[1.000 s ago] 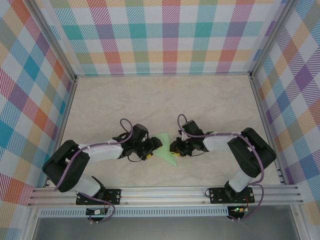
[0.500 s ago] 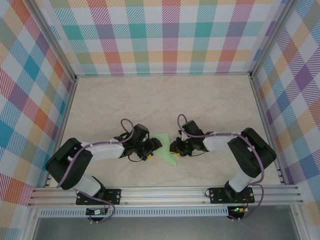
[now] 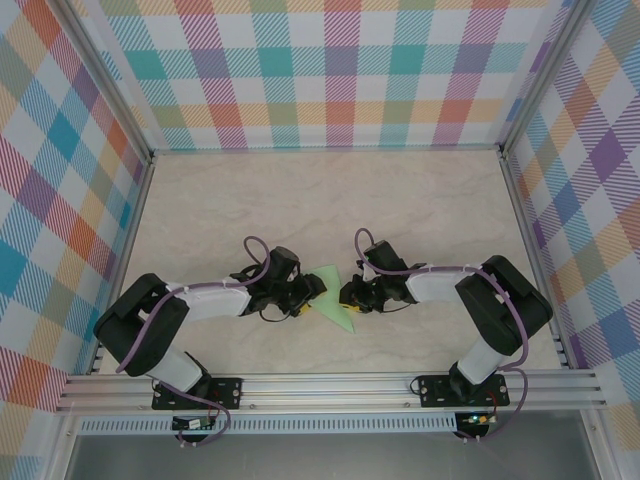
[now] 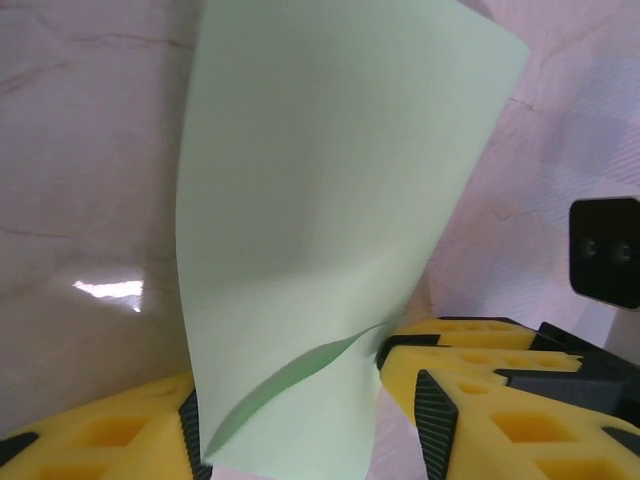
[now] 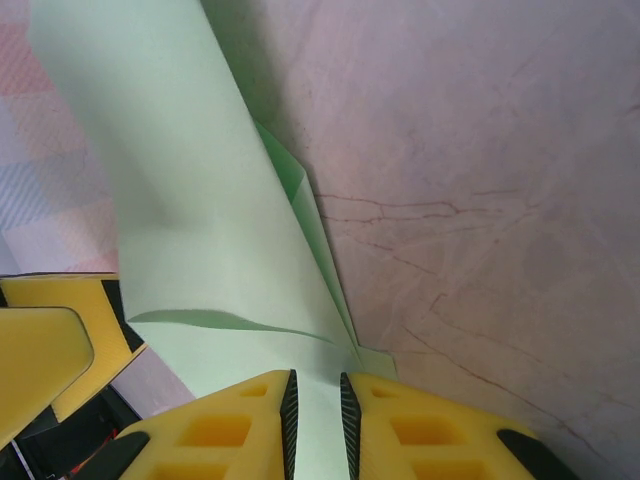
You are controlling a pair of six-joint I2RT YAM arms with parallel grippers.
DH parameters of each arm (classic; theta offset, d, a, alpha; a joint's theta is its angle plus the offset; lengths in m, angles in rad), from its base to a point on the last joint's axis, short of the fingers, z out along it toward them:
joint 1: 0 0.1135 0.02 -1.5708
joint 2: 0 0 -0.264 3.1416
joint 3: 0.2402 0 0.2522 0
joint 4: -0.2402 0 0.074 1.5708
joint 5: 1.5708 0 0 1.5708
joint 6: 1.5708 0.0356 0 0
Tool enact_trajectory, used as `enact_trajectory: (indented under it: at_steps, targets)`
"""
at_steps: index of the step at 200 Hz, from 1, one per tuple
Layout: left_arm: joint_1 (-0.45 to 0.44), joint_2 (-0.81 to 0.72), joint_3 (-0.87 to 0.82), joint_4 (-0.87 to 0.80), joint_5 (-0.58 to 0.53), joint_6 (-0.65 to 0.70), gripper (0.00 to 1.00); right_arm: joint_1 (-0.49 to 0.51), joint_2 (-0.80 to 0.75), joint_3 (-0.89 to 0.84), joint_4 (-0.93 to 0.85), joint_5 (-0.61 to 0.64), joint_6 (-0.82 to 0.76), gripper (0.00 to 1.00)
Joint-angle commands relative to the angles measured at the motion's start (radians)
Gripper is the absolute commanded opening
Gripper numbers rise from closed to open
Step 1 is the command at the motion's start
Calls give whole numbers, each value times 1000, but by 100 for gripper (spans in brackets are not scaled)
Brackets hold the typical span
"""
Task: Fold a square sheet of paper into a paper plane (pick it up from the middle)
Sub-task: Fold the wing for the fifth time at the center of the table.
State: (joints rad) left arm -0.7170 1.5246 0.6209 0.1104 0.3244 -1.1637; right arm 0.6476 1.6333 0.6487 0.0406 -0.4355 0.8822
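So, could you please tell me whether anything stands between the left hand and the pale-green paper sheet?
Nothing visible does. The pale-green paper sheet sits between the left hand's open yellow fingers, with no other object in the gap, while the right hand pinches an edge of it.

Pale marble-look counter, pastel plaid walls at 9, 12 and 3 o'clock, aluminium rail along 6 o'clock, soft even light.
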Motion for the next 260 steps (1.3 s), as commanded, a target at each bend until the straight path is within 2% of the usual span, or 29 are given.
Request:
enact_trajectory:
  at_steps: [1, 55, 88, 139, 188, 204, 239, 260]
  targets:
    - [-14, 8, 21, 47, 14, -4, 52, -5, 42, -32, -59, 81, 10, 23]
    - [-13, -3, 34, 24, -7, 18, 42, -5, 40, -31, -54, 80, 10, 23]
    - [5, 8, 42, 25, -13, 45, 41, -5, 37, -32, -53, 75, 3, 23]
    - [71, 32, 70, 17, 35, 115, 43, -5, 38, -29, -60, 71, -12, 23]
    - [109, 87, 112, 20, 111, 161, 39, -5, 42, -23, -61, 63, -27, 23]
    - [114, 102, 118, 21, 129, 170, 34, -5, 33, -19, -67, 66, -29, 24]
    - [126, 96, 126, -35, 111, 179, 15, -5, -14, 24, -133, 75, -74, 27]
    - [135, 71, 130, -74, 84, 179, 10, -5, -79, 67, -206, 102, -115, 31]
